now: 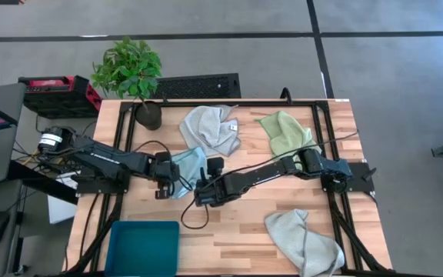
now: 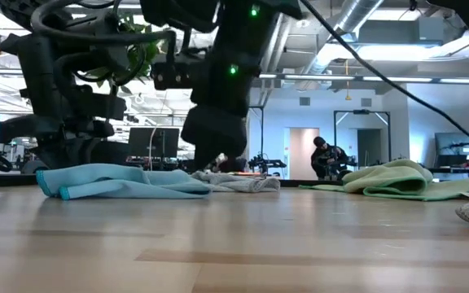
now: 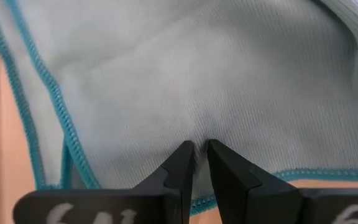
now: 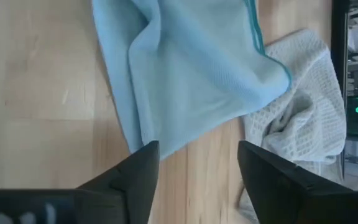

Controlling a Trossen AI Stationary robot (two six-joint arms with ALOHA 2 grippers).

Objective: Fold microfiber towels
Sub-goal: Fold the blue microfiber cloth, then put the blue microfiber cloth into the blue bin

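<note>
We see left end effector pinching the blue towel mid-desk; right end effector open, empty, just beside it.

You've got four towels: one light blue, one green, two grey; one teal bin, one plant, two arms.

At the lower right of your overhead frame, the pale grey crumpled microfiber towel runs off the bottom edge, and so does the teal rectangular plastic bin at lower left.
</note>
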